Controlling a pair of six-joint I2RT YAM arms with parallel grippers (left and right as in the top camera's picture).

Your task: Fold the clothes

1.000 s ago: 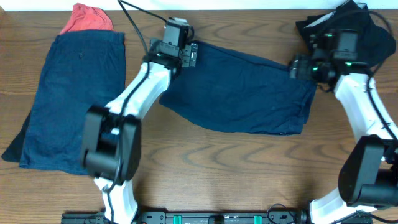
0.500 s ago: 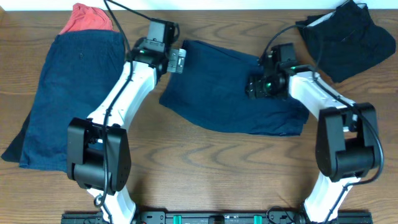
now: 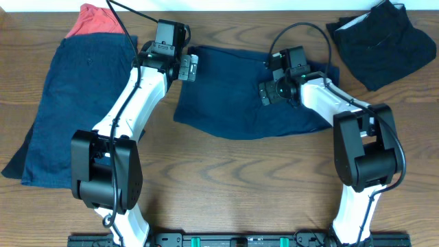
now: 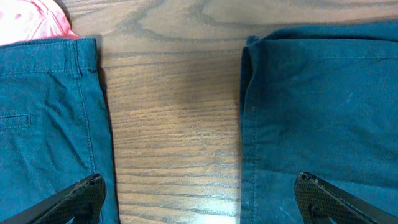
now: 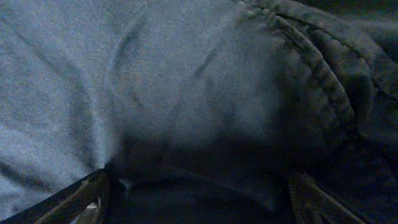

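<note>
navy shorts (image 3: 226, 103), red cloth (image 3: 96, 20), black garment (image 3: 391, 44)

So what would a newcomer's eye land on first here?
The navy shorts lie spread across the middle of the wooden table. Both white arms bend over them, with the left fingers open at their left edge and the right fingers open low over the cloth. Next come the long navy garment at far left with a red cloth at its far end, and a black heap top right.
</note>
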